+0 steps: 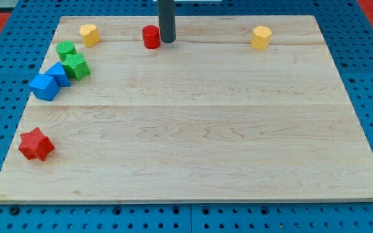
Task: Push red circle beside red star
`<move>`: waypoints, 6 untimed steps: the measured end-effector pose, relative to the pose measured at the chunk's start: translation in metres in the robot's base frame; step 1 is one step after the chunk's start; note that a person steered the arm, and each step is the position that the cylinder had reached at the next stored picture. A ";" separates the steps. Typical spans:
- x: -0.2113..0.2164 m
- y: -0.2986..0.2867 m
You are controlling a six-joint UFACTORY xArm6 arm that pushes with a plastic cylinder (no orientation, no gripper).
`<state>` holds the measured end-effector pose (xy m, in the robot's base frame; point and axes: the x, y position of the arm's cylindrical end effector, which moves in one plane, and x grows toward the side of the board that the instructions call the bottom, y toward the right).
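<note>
The red circle (151,37) stands near the view's top, left of centre, on the wooden board (193,149). My tip (167,41) is right beside it, touching or nearly touching its right side. The red star (36,144) lies far off at the view's lower left, near the board's left edge.
A yellow block (89,33) sits at the top left and another yellow block (261,37) at the top right. A green circle (66,49), a green star (76,66) and two blue blocks (58,74) (44,87) cluster along the left edge, between the red circle and the red star.
</note>
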<state>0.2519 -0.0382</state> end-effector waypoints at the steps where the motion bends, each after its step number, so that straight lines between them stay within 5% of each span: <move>1: -0.021 -0.042; 4: 0.001 -0.125; 6: 0.049 -0.120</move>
<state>0.3012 -0.1577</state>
